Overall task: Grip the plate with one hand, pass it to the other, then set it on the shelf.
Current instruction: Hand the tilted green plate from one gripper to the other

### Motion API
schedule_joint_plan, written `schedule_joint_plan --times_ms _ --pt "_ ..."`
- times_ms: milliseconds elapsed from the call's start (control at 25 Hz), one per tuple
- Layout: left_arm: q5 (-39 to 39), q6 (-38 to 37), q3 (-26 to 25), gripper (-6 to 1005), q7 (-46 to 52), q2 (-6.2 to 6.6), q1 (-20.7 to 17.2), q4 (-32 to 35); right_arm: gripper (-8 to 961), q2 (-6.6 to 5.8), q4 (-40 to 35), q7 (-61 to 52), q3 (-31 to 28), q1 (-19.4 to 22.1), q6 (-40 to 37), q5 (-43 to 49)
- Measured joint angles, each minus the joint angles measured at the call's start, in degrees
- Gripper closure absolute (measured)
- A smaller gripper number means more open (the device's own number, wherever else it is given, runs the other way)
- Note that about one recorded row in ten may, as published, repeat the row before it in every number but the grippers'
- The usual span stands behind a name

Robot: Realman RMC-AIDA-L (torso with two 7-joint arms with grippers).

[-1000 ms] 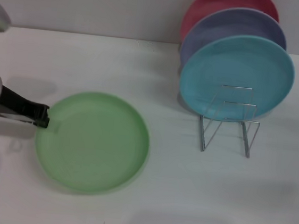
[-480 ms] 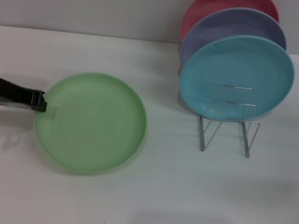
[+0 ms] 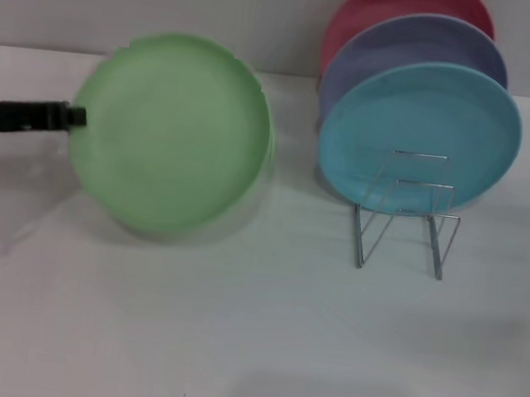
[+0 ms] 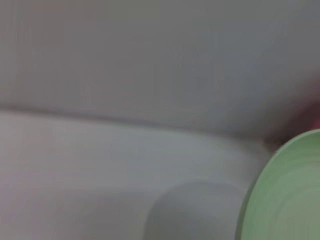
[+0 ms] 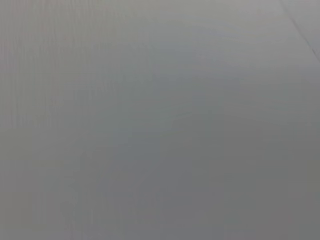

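Note:
The light green plate (image 3: pixel 172 132) hangs in the air at the left of the head view, tilted up toward me, just above the white table (image 3: pixel 259 350). My left gripper (image 3: pixel 76 117), on its slim black arm, is shut on the plate's left rim. In the left wrist view an arc of the plate (image 4: pixel 290 195) fills one corner. The silver wire shelf (image 3: pixel 406 213) stands at the right, its front loops bare. My right gripper is out of view; its wrist view shows only plain grey.
A sky-blue plate (image 3: pixel 421 139), a lavender plate (image 3: pixel 413 48) and a red plate (image 3: pixel 409 5) stand upright in a row in the rack's rear slots. The grey wall (image 3: pixel 152 7) runs behind the table.
My left gripper has lifted the green plate off the table, up and toward the back, and the plate has tilted more upright. The rack and its plates have not moved.

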State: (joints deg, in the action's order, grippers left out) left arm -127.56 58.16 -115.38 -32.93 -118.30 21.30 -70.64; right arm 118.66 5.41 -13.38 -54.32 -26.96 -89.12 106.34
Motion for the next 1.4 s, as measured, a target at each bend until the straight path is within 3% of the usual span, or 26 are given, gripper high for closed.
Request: schedule_joint_plan --times_ms 240,640,1400 --pt "7.5 -8.6 0.3 964 -4.9 0.06 -1.8 2.3 203 -0.01 0.0 0.0 0.0 -0.1 0.5 0.0" --pt "4.9 -12.0 0.8 964 -9.2 0.04 0.3 3.2 203 -0.01 -0.1 0.0 0.0 -0.9 3.3 0.0" --pt "5.6 -35.9 15.6 965 -23.5 -0.05 -1.9 1.5 203 0.05 -0.2 0.2 0.0 -1.0 4.9 0.1"
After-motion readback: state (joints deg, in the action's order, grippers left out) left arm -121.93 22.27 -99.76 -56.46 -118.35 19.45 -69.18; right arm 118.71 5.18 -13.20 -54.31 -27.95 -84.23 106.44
